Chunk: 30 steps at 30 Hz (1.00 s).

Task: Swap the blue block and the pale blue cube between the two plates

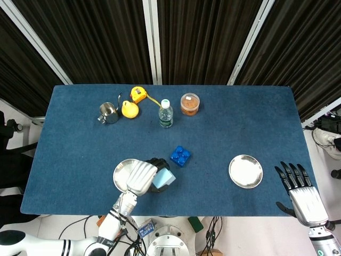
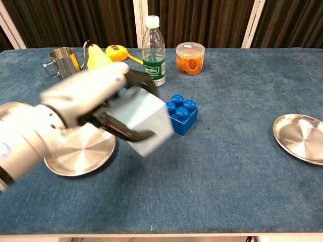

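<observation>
My left hand (image 1: 141, 177) (image 2: 96, 101) grips the pale blue cube (image 1: 163, 179) (image 2: 144, 121) and holds it in the air, right of the left plate (image 1: 121, 172) (image 2: 75, 154), which lies bare. The cube hangs just in front of the blue block (image 1: 180, 156) (image 2: 182, 114), which stands on the cloth mid-table. The right plate (image 1: 245, 171) (image 2: 301, 137) lies bare at the right. My right hand (image 1: 301, 192) is open, fingers spread, off the table's right front corner; the chest view does not show it.
Along the back stand a steel pitcher (image 1: 108, 113) (image 2: 64, 64), a yellow pear (image 1: 129, 109) (image 2: 96, 58), a yellow tape measure (image 1: 139, 94) (image 2: 117, 52), a water bottle (image 1: 165, 113) (image 2: 153, 51) and a jar with orange contents (image 1: 189, 104) (image 2: 190, 58). Blue cloth covers the table (image 1: 240, 122).
</observation>
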{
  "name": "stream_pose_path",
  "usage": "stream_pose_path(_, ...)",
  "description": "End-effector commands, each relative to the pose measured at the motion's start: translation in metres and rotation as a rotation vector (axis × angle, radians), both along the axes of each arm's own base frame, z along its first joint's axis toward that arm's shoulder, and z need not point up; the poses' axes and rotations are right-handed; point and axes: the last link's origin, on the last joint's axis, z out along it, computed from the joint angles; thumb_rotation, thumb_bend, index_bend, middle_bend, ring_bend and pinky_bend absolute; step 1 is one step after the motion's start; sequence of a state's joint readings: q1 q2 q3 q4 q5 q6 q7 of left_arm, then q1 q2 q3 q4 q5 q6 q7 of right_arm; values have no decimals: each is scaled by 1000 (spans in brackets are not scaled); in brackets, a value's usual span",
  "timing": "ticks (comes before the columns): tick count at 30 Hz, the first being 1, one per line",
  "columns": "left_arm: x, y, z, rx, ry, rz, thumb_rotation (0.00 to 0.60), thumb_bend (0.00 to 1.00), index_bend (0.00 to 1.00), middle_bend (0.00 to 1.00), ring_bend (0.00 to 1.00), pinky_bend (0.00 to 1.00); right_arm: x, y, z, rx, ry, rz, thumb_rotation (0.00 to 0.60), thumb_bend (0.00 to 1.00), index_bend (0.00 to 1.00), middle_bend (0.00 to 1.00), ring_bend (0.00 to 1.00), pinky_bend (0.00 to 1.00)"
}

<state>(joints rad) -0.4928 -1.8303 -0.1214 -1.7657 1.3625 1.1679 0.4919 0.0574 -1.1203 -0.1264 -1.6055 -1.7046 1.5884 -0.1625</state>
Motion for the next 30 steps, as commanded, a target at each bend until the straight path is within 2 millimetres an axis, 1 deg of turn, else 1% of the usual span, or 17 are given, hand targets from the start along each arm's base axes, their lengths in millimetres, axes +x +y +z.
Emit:
stream_pose_path(1,12,-22,-31,-185,-44,-72,600,339,504,466,508,686,-2,-4,4,-5,-11,-14,600,250,0,0,0,0)
stream_pose_path(2,13,-25,-35,-196,-33,-84,600,333,504,464,505,685,-3,-5,6,-9,-15,-17,600,250,0,0,0,0)
stream_pose_path(5,23,-31,-45,-206,-22,-123,600,302,498,454,482,675,-6,-7,6,-5,-12,-30,600,250,0,0,0,0)
stream_pose_path(9,33,-31,-59,-211,-4,-144,600,276,479,430,419,622,-8,-7,6,7,-3,-38,600,250,0,0,0,0)
stream_pose_path(12,31,-26,-69,-211,29,-136,600,254,441,369,350,550,-8,-5,8,3,-9,-35,600,250,0,0,0,0)
stream_pose_path(15,28,-23,-73,-209,50,-126,600,204,361,262,238,415,-8,-3,9,0,-11,-31,600,250,0,0,0,0)
stream_pose_path(16,28,-21,-73,-206,54,-126,600,171,314,215,179,353,-9,-3,9,1,-12,-32,600,250,0,0,0,0)
stream_pose_path(18,30,-18,-72,-191,55,-134,600,108,220,135,83,266,-9,-3,9,2,-12,-35,600,250,0,0,0,0)
stream_pose_path(20,32,-13,-70,-159,55,-152,600,53,141,71,25,230,-9,-4,8,8,-10,-38,600,250,0,0,0,0)
stream_pose_path(22,35,-11,-67,-138,40,-161,600,12,89,23,1,205,-9,-5,7,8,-9,-38,600,250,0,0,0,0)
stream_pose_path(26,44,-7,-56,-116,-6,-173,600,0,68,6,0,184,-9,-7,7,8,-11,-42,600,250,0,0,0,0)
stream_pose_path(30,54,1,-38,-115,-55,-165,600,0,67,6,0,176,-10,-9,6,13,-9,-50,600,250,0,0,0,0)
